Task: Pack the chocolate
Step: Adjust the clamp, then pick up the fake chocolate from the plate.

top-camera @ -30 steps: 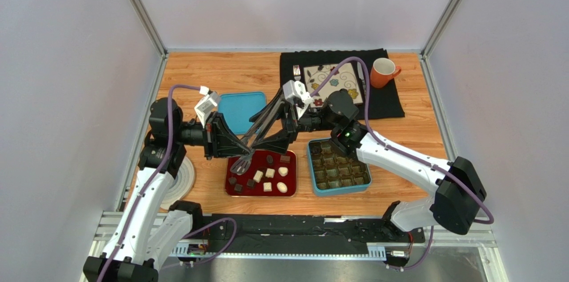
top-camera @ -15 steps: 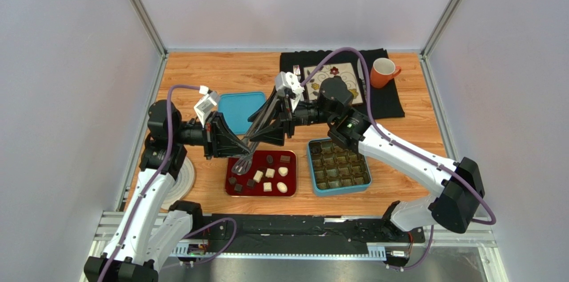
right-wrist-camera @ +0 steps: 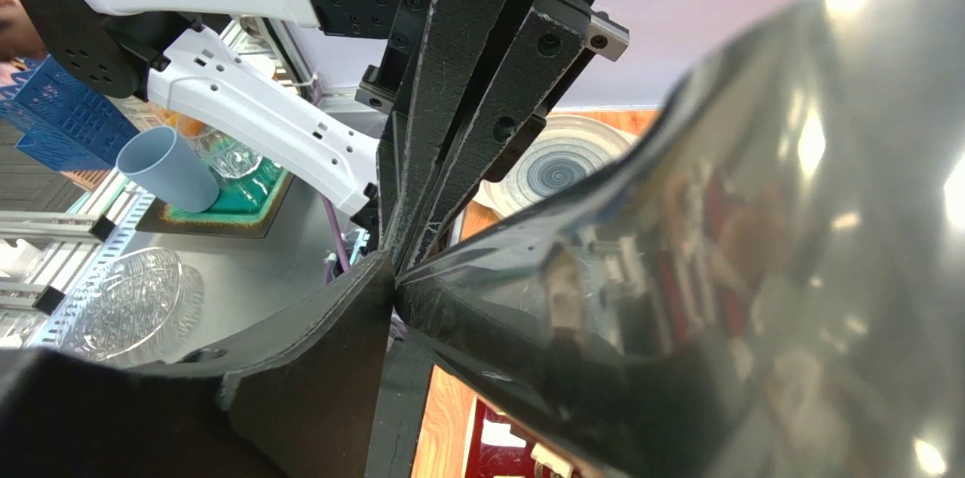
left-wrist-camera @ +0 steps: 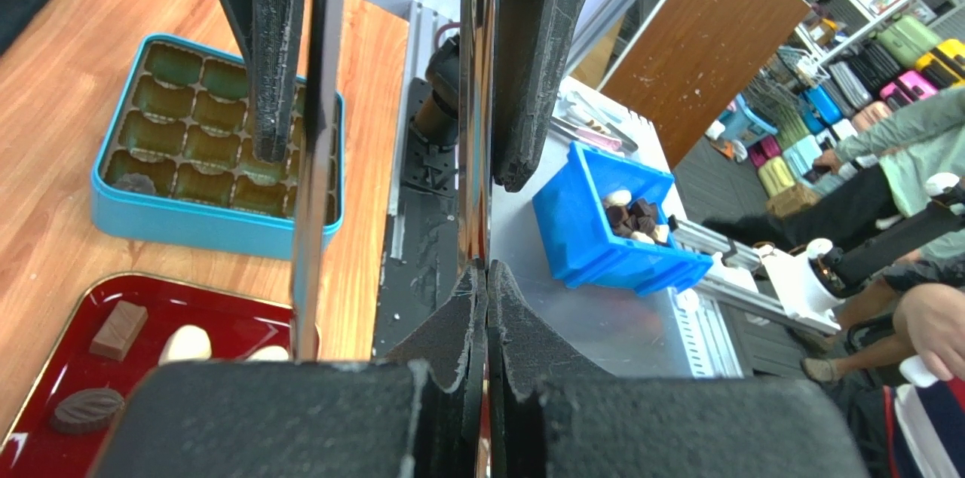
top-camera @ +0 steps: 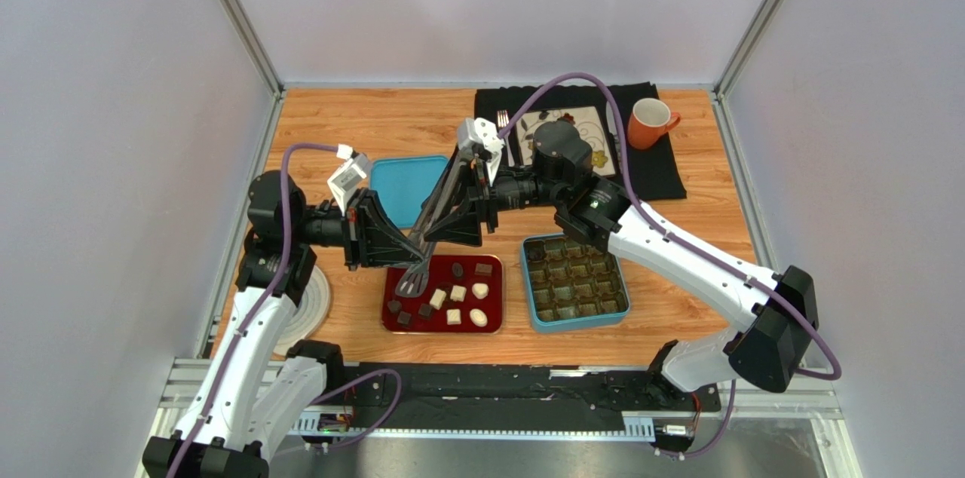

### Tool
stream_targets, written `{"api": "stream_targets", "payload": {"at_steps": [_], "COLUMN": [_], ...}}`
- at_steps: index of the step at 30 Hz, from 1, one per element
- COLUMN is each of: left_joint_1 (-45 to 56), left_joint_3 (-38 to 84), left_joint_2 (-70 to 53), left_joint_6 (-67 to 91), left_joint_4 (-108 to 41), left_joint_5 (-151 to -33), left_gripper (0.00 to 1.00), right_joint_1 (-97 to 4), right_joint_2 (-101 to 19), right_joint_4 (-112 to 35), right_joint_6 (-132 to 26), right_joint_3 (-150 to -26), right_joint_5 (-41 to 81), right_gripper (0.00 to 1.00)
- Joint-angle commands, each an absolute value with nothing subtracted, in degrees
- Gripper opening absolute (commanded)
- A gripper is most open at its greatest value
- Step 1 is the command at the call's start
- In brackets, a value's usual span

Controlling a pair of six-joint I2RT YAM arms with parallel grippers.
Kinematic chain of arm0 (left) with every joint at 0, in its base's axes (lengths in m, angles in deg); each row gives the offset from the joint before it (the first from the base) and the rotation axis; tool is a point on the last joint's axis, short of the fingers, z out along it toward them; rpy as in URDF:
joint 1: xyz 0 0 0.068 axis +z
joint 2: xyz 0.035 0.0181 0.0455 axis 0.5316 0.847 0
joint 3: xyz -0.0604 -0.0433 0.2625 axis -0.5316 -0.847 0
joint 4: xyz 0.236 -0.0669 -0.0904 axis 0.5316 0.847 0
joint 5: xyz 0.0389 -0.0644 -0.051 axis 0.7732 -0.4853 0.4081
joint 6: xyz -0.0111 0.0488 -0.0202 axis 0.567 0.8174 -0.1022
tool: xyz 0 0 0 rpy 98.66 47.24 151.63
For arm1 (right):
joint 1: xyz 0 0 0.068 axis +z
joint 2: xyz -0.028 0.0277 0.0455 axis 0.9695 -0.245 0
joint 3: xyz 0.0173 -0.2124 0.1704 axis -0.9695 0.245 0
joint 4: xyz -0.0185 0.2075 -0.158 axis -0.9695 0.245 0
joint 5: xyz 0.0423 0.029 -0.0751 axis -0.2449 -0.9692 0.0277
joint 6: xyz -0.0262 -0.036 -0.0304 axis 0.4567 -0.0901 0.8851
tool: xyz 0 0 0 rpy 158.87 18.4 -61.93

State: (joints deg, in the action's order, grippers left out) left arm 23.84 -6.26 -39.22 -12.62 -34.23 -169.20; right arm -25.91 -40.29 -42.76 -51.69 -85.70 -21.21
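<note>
Red tray (top-camera: 389, 323) — chocolate (top-camera: 458, 294) inside; blue tin (top-camera: 575, 324) — 1 dark piece (left-wrist-camera: 136, 182).

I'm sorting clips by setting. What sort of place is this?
Probably a robotics lab or workshop: a walled wooden test table, stocked shelves in the background, and a blue bin on a metal workbench.

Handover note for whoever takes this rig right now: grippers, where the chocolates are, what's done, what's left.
Grippers: the left gripper is shut against the tongs, not around them; the right gripper looks clamped across both tong arms.
Things: about ten chocolates lie on the red tray; one dark piece sits in a corner cell of the blue tin.
Done: hardly any packed.
Left: move the rest into the tin.
</note>
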Motion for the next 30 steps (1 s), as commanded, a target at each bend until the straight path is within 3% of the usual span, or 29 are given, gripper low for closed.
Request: {"api": "stream_targets", "payload": {"at_steps": [1,3,10,21,30], "left_joint_1": [23.68,23.68,23.68,23.68,23.68], "left_joint_3": [-5.16,-5.08,-4.64,-4.63,-4.72], "left_joint_2": [-39.93,-39.93,-40.02,-40.46,-40.81], "left_joint_6": [-14.09,-14.09,-14.36,-14.36,-14.53], "left_joint_4": [-37.91,-38.08,-38.08,-37.91,-37.91], "left_joint_5": [-184.21,-184.21,-184.30,-184.56,-184.65], "left_gripper": [0.01,0.01,0.01,0.01,0.01], "right_joint_1": [-25.63,-25.63,-25.55,-25.46,-25.46], "right_joint_2": [-38.56,-38.03,-37.23,-38.55,-41.45], "right_joint_4": [-41.84,-44.03,-50.46,-59.06,-64.96], "right_joint_6": [-49.97,-50.50,-52.96,-57.53,-61.57], "right_joint_3": [-85.13,-83.47,-80.30,-78.45,-78.80], "right_joint_5": [-20.64,-19.77,-17.74,-16.87,-18.35], "right_gripper": [0.52,0.45,0.41,0.41,0.35]}}
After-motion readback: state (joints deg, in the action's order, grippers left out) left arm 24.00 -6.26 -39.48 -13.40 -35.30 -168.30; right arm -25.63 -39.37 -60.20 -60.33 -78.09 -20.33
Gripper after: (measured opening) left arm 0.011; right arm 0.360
